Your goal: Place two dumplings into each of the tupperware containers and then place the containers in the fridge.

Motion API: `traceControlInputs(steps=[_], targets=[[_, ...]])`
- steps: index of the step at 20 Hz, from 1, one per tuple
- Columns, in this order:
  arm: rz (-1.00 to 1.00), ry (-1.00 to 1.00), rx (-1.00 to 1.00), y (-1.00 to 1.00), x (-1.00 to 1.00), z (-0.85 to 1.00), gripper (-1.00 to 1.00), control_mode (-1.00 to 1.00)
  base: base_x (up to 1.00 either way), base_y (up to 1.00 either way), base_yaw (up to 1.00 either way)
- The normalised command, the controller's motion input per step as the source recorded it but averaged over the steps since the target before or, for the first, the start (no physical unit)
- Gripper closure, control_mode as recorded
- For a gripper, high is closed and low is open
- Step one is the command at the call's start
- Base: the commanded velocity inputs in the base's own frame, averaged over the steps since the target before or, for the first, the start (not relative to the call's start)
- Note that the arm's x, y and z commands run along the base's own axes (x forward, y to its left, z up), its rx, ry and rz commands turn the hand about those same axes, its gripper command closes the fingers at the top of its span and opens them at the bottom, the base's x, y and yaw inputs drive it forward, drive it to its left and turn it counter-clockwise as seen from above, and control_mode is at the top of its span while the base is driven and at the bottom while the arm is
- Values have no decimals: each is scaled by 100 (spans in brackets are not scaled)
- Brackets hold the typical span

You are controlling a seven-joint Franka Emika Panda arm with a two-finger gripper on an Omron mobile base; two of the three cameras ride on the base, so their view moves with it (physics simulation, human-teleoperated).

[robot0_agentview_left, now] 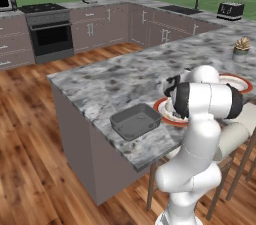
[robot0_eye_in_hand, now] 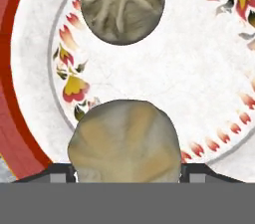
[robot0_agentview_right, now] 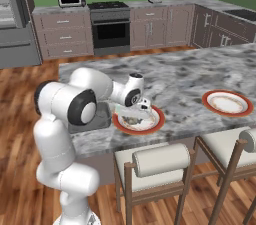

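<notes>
My gripper point(robot0_eye_in_hand: 127, 174) hangs low over a red-rimmed white plate point(robot0_agentview_right: 156, 122) at the island counter's near edge. A tan mottled dumpling point(robot0_eye_in_hand: 124, 138) sits between the two fingertips point(robot0_eye_in_hand: 62, 173), which stand close against its sides, jaws open. A second dumpling point(robot0_eye_in_hand: 122, 4) lies further along the plate point(robot0_eye_in_hand: 199, 78). In the right base view the gripper point(robot0_agentview_right: 142, 107) points down onto that plate. A grey tupperware container point(robot0_agentview_left: 135, 121) rests on the counter just left of the plate point(robot0_agentview_left: 161, 111). The grey fridge point(robot0_agentview_right: 12, 24) stands far back left.
A second red-rimmed plate point(robot0_agentview_right: 227, 103) lies further right on the counter, with a small potted plant point(robot0_agentview_left: 242, 46) beyond it. Bar stools point(robot0_agentview_right: 160, 161) stand along the counter's near side. Stove, microwave and cabinets line the back wall.
</notes>
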Motion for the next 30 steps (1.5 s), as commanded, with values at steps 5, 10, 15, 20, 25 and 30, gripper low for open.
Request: traceControlInputs(steps=[5, 10, 15, 20, 25, 30], targets=[[0, 1, -6, 80, -30, 71, 100, -100, 0, 0, 0], [1, 2, -1, 68, -2, 31, 100, -100, 0, 0, 0], [2, 1, 0, 52, 14, 6, 100, -100, 0, 0, 0], [4, 1, 0, 56, 24, -9, 100, -100, 0, 0, 0], [3, 0, 0, 35, 21, -27, 100, -100, 0, 0, 0], [0, 0, 0, 9, 28, -33, 100, -100, 0, 0, 0]])
